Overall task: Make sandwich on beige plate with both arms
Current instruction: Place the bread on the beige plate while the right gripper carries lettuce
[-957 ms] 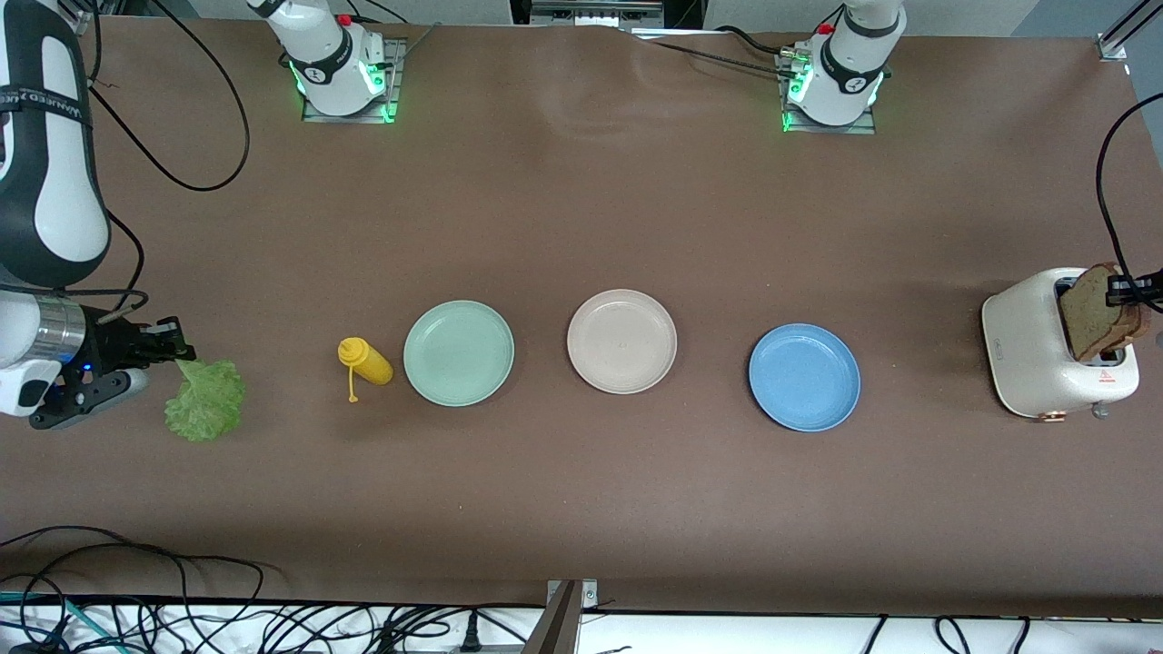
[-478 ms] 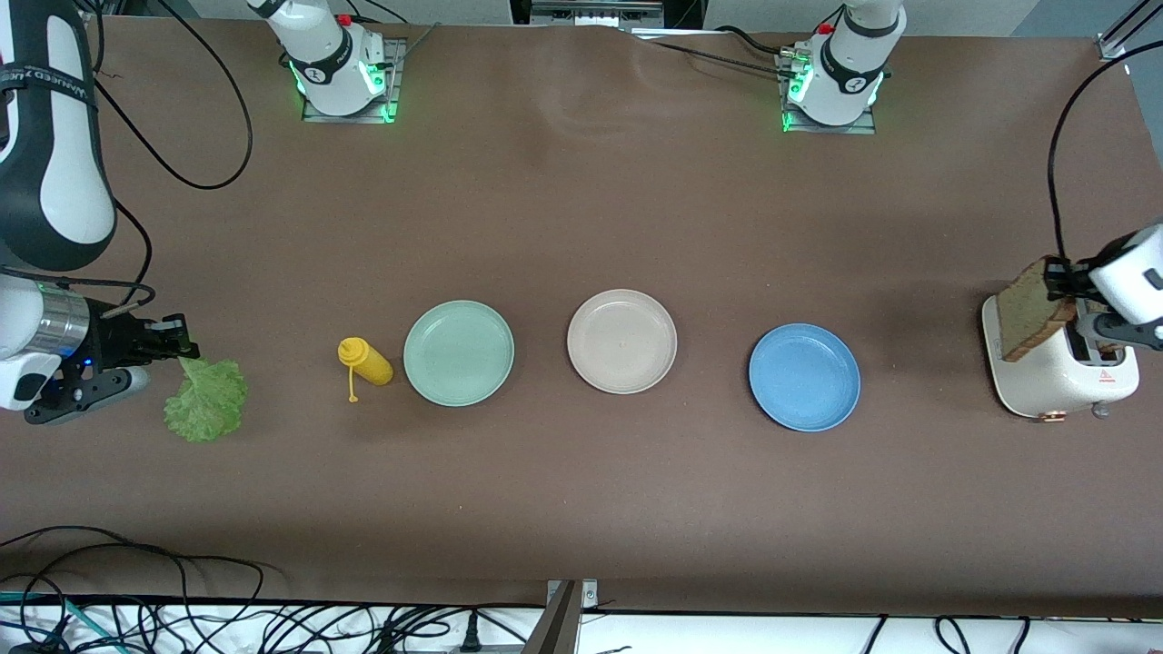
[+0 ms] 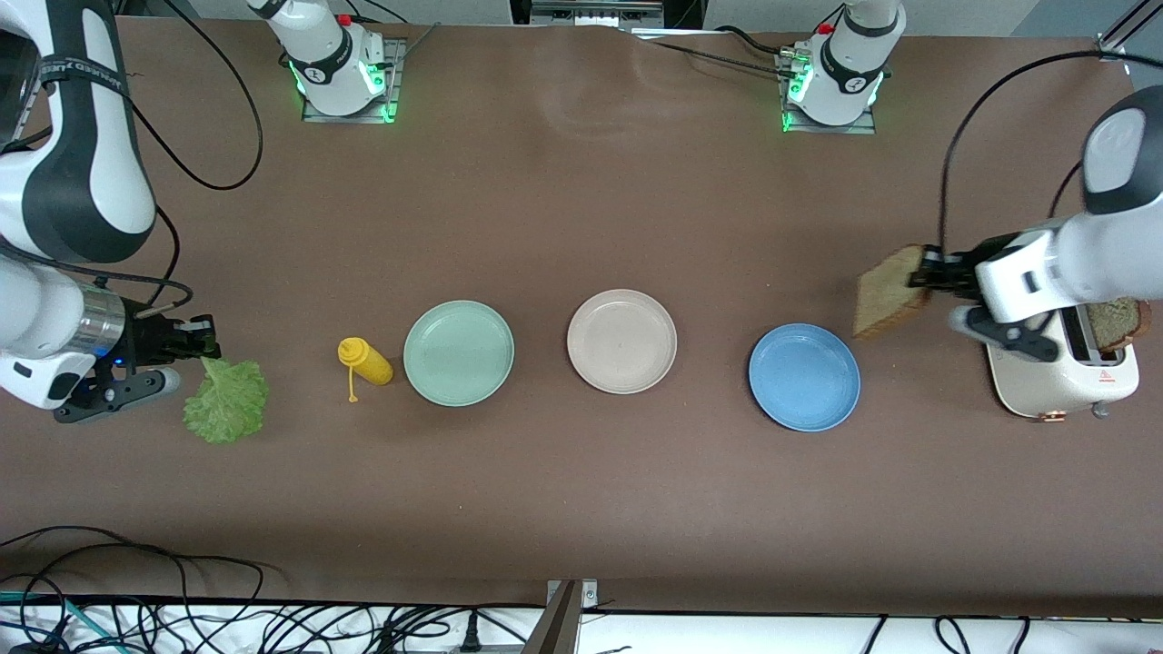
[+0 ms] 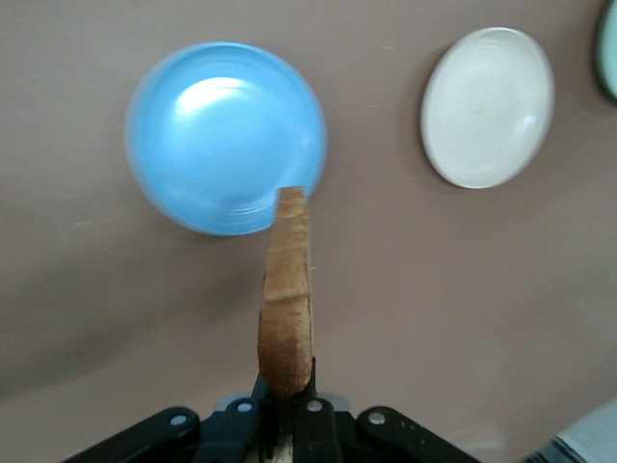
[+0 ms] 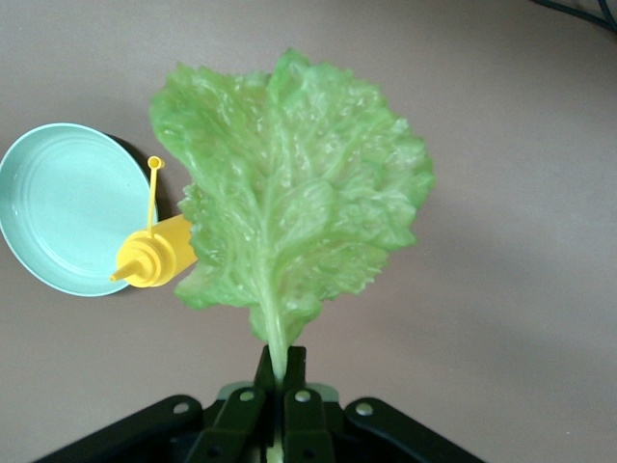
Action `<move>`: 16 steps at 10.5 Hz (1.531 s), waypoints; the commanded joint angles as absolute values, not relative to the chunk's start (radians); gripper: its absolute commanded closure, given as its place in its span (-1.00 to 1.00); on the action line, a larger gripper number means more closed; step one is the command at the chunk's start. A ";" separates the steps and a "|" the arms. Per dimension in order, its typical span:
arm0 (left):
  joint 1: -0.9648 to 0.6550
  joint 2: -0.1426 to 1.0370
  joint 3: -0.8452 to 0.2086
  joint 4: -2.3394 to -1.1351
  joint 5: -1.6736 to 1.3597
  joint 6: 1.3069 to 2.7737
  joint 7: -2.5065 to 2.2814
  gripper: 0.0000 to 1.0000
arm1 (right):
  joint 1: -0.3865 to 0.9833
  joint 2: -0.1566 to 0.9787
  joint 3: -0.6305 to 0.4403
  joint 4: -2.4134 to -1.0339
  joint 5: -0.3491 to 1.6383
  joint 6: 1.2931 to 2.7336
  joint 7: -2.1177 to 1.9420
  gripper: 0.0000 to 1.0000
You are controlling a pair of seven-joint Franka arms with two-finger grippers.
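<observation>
My left gripper (image 3: 925,275) is shut on a brown bread slice (image 3: 889,291), carried in the air over the table between the toaster (image 3: 1058,368) and the blue plate (image 3: 804,376). In the left wrist view the bread slice (image 4: 286,304) stands edge-on between the fingers (image 4: 286,400). A second bread slice (image 3: 1116,322) sits in the toaster slot. My right gripper (image 3: 202,347) is shut on the stem of a ruffled green lettuce leaf (image 3: 228,401), which hangs over the table at the right arm's end; the leaf (image 5: 289,212) fills the right wrist view. The beige plate (image 3: 621,341) lies bare mid-table.
A mint-green plate (image 3: 458,352) lies beside the beige plate toward the right arm's end, with a yellow squeeze bottle (image 3: 365,361) standing upright next to it. Cables (image 3: 136,599) run along the table's near edge.
The left gripper has pulled the bread slice up out of the toaster and carried it toward the blue plate. The right gripper has shifted the lettuce slightly toward the yellow bottle.
</observation>
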State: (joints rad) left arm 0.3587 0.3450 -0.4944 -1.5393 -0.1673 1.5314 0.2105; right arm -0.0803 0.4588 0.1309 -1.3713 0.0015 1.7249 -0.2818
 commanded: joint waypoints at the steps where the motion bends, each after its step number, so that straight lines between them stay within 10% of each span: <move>1: 0.287 0.460 -0.495 -1.509 -0.318 1.543 0.181 1.00 | -0.066 0.459 0.129 -1.362 -0.031 1.720 -0.250 1.00; 14: 0.094 0.919 -0.488 -1.448 -0.735 1.976 0.417 1.00 | -0.052 0.422 0.350 -1.292 -0.021 1.583 0.027 1.00; 15: 0.094 0.922 -0.488 -1.448 -0.736 1.976 0.440 0.69 | -0.031 0.426 0.353 -1.292 -0.025 1.586 0.075 1.00; 16: 0.097 0.922 -0.486 -1.450 -0.729 1.977 0.445 -0.97 | -0.005 0.431 0.353 -1.292 -0.028 1.595 0.121 1.00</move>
